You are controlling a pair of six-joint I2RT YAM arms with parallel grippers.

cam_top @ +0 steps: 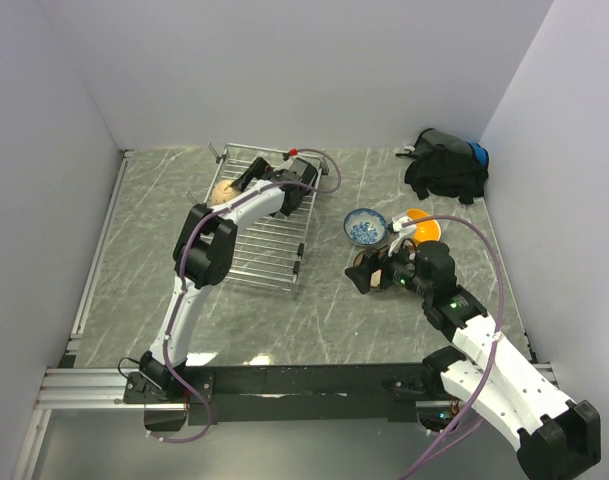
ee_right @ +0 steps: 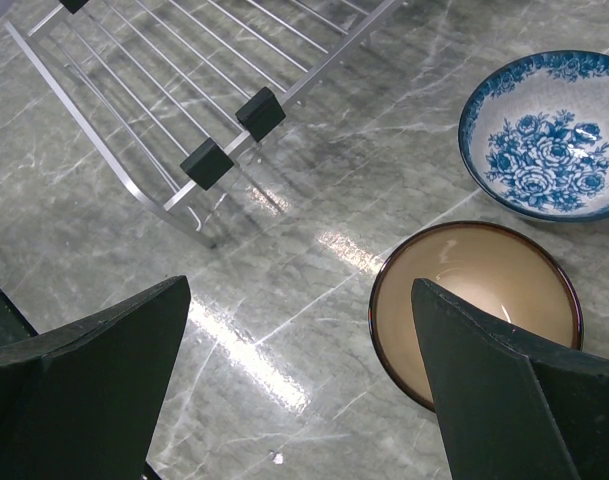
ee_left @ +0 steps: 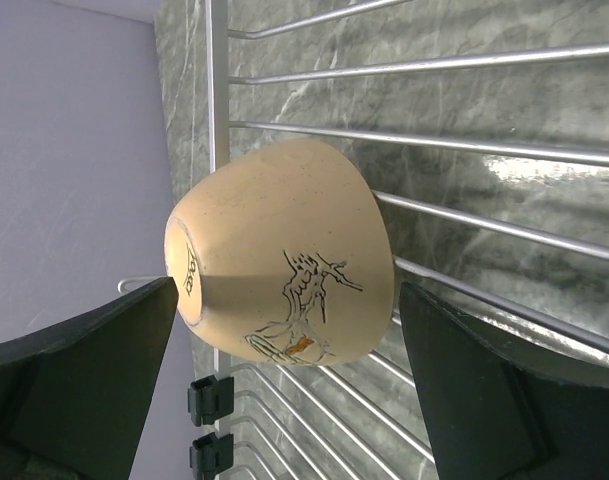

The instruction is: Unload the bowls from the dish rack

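A tan bowl (ee_left: 284, 240) with a line drawing lies upside down on the wire dish rack (ee_left: 484, 150), near the rack's far left corner (cam_top: 222, 190). My left gripper (ee_left: 284, 370) is open, one finger on each side of this bowl, not touching it; in the top view it (cam_top: 238, 183) is right beside the bowl. My right gripper (ee_right: 294, 380) is open and empty above the table, to the right of the rack (cam_top: 269, 235). Its right finger (ee_right: 514, 390) overlaps a dark brown bowl with a tan inside (ee_right: 464, 300). A white and blue bowl (ee_right: 544, 130) stands upright behind it.
An orange bowl (cam_top: 422, 226) sits beside the white and blue bowl (cam_top: 365, 226) on the marble table. A black bag (cam_top: 446, 166) lies at the far right corner. The rack's black feet (ee_right: 234, 135) show near its front edge. White walls enclose the table.
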